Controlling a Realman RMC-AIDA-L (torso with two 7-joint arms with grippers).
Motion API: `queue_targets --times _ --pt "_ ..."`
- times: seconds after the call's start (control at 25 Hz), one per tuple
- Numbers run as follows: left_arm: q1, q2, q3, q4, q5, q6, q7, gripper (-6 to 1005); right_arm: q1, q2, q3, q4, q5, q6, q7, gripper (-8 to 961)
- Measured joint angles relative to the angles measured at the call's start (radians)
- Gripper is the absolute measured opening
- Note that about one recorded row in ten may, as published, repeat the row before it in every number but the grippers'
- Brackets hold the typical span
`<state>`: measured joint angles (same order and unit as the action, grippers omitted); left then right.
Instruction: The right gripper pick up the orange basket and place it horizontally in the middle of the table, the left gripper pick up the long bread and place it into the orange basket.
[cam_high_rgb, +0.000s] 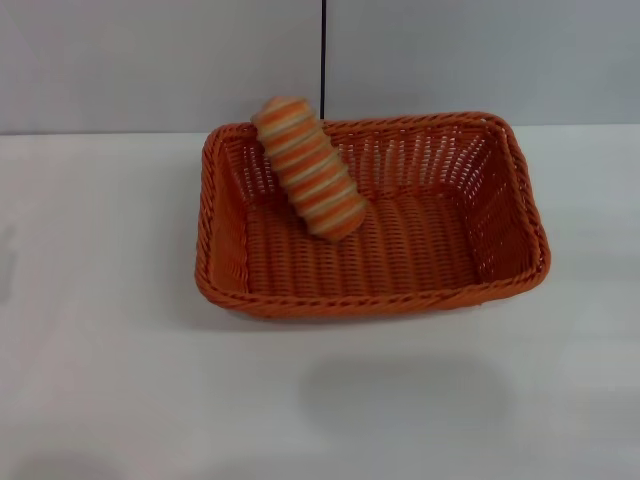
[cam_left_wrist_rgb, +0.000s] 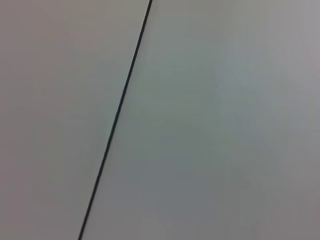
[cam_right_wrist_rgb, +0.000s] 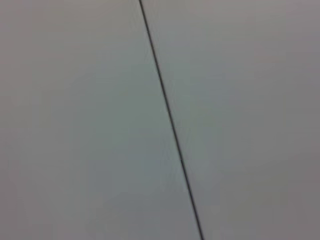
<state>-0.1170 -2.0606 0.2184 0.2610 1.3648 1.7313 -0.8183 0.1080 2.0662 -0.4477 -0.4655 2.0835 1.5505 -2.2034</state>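
The orange basket (cam_high_rgb: 400, 290) lies lengthwise across the middle of the white table (cam_high_rgb: 100, 300) in the head view. Inside it, the long bread (cam_high_rgb: 308, 167), striped orange and cream, leans tilted with its upper end against the basket's far left rim and its lower end on the basket floor. Neither gripper shows in any view. Both wrist views show only a plain grey wall with a thin dark seam (cam_left_wrist_rgb: 117, 115) (cam_right_wrist_rgb: 170, 115).
A grey wall (cam_high_rgb: 150, 60) stands behind the table, with a vertical dark seam (cam_high_rgb: 323, 50) behind the basket. Faint shadows lie on the table in front of the basket and at the left edge.
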Motion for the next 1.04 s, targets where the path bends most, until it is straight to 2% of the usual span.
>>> queue_targets --times 0.08,0.4,0.64,1.04 --pt "-0.003 -0.001 0.002 -0.008 0.003 0.004 0.003 364 -0.005 0.000 0.017 0.002 0.000 0.004 0.000 552" --pt "-0.009 -0.002 0.004 -0.013 0.006 0.033 0.041 159 -0.012 0.002 0.028 -0.001 -0.005 0.007 -0.001 552" --pt "-0.007 -0.003 0.025 -0.034 0.009 0.074 0.135 -3 -0.014 0.004 0.032 0.001 -0.003 0.013 -0.004 552" --pt "0.004 -0.005 0.032 -0.063 0.003 0.097 0.160 -2 0.000 0.001 0.043 0.001 -0.002 0.014 -0.005 552"
